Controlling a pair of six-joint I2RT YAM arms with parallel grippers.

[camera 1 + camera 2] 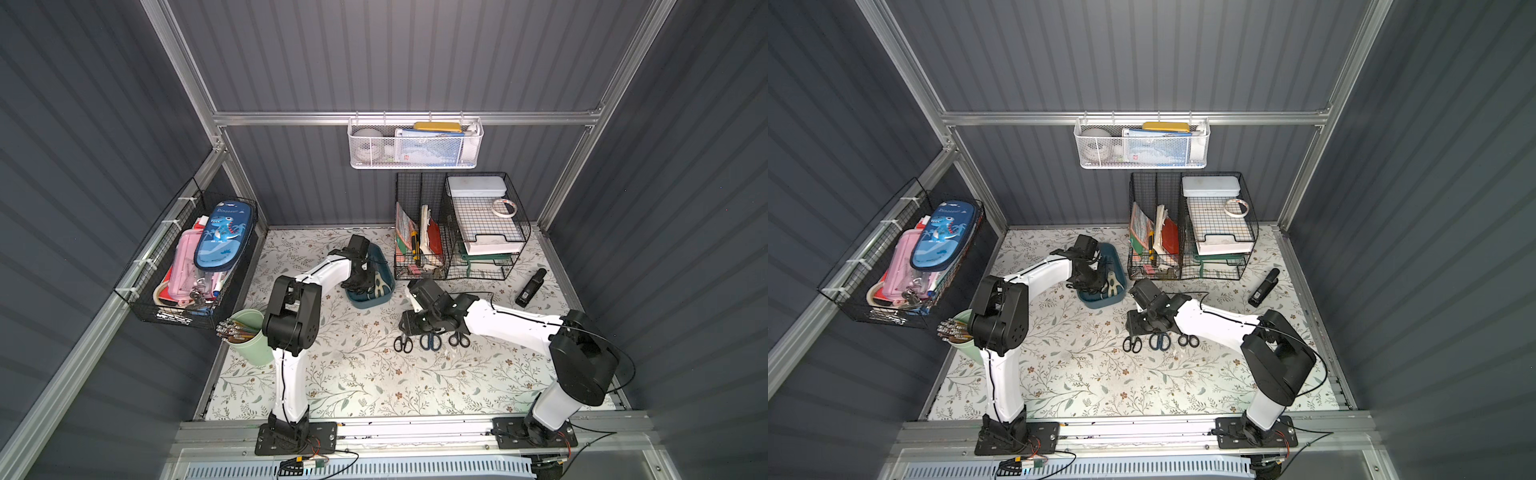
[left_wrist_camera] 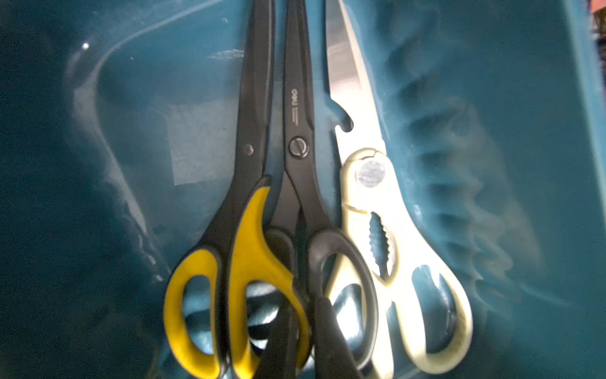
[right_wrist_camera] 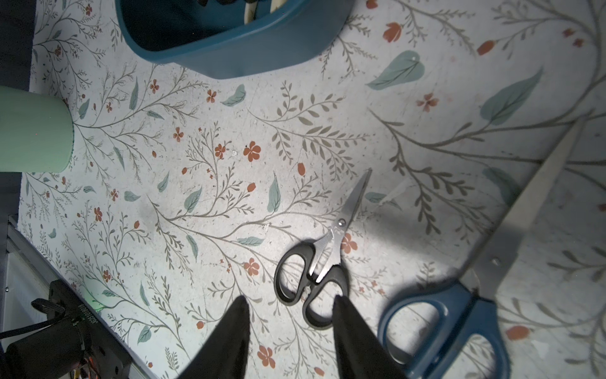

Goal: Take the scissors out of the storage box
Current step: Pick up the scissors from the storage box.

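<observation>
The teal storage box [image 1: 376, 305] [image 1: 1100, 305] stands at the table's back middle. My left gripper [image 2: 305, 331] reaches down into the box, on whose floor [image 2: 131, 131] three pairs lie side by side. They are yellow-and-black scissors [image 2: 249, 249], larger black scissors [image 2: 296, 131] and cream-handled shears [image 2: 393, 246]. The left fingers pinch the touching handle rims of the yellow and black pairs. My right gripper [image 3: 290, 300] hangs open over small black scissors [image 3: 314, 275], beside blue scissors [image 3: 442, 328]. In both top views three pairs lie in a row [image 1: 430, 341] [image 1: 1159, 340].
A green cup of pencils [image 1: 249, 340] stands at the table's left edge. A black wire organizer [image 1: 457, 232] sits at the back right, and a black stapler [image 1: 531, 287] lies near it. A black wire basket [image 1: 191, 266] hangs on the left wall and a white mesh basket [image 1: 415, 143] on the back wall.
</observation>
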